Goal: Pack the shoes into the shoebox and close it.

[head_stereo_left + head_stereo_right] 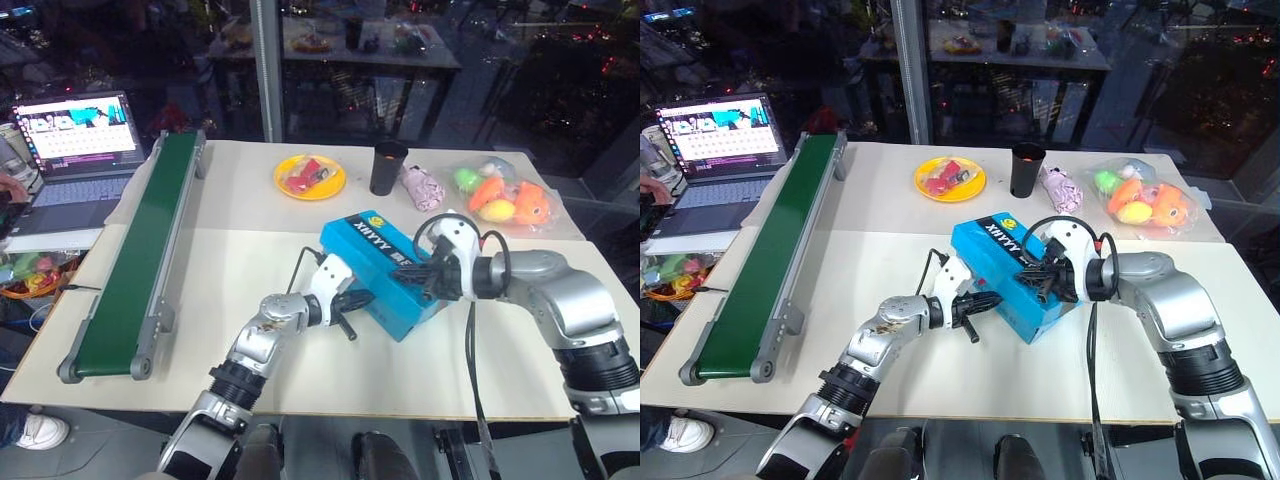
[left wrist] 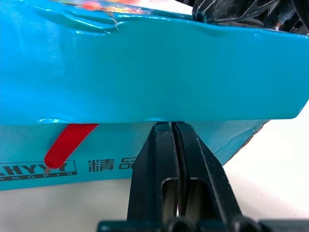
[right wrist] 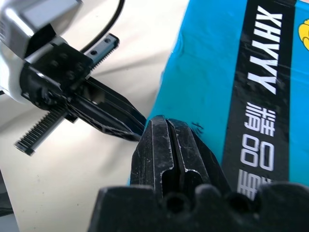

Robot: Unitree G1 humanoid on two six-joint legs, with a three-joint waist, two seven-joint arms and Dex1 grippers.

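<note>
- We are looking at the shoebox (image 1: 385, 270), bright blue with white lettering and a round yellow-green logo on its lid, lying closed and turned at an angle near the middle of the cream table (image 1: 250, 300).
- Our left gripper (image 1: 368, 296) is pressing its tips against the near long side of the box, just under the overhanging lid edge; in the left wrist view its two black fingers (image 2: 161, 159) are sitting tight together with nothing between them.
- Our right gripper (image 1: 1032, 277) is resting on the lid at the near end of the box, fingers pinched flat against each other and clasping nothing; in the right wrist view its tips are lying on the blue cardboard beside the dark lettered band.
- In that same right wrist view the left gripper (image 3: 137, 126) is meeting the box edge just beside the right one's tips.
- We cannot see the shoes with the lid down.
- Farther back on the table, a yellow plate (image 1: 309, 177) is holding small red pieces, a dark cup (image 1: 387, 167) is standing upright beside it, and a clear bag of coloured toys (image 1: 500, 197) is lying off to the right.
- A green conveyor belt (image 1: 140, 260) is running along the left side, with an open laptop (image 1: 75, 150) beyond it.
</note>
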